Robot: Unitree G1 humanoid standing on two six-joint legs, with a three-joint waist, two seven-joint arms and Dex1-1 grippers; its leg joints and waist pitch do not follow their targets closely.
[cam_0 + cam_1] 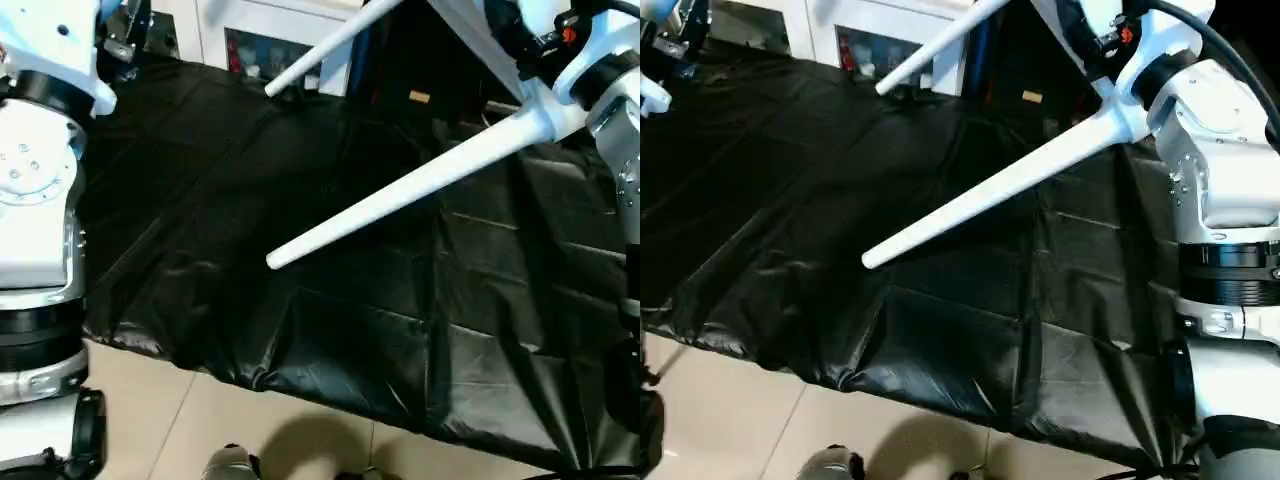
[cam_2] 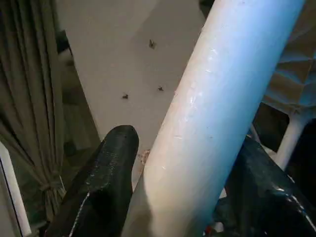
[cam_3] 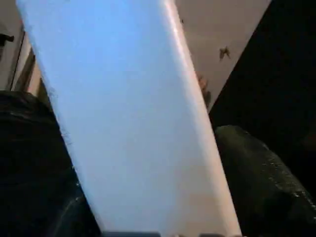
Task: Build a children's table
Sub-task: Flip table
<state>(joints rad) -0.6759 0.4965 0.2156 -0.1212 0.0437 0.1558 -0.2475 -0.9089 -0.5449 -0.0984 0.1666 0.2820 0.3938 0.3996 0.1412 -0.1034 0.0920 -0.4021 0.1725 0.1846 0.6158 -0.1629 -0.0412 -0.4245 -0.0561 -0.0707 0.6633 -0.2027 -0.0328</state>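
Left wrist view: smooth white tapered leg point(image 2: 217, 113), seemingly gripped.

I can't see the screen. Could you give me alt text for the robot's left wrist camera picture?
A thick white table leg runs up the picture between the left gripper's two black fingers, which stand on either side of it. Behind it are a pale wall, a grey-green curtain to one side, and another white leg beyond.

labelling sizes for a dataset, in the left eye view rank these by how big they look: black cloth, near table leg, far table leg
1. black cloth, largest by far
2. near table leg
3. far table leg, smallest; it is cut off by the picture's edge and farther away, so its true size is unsure
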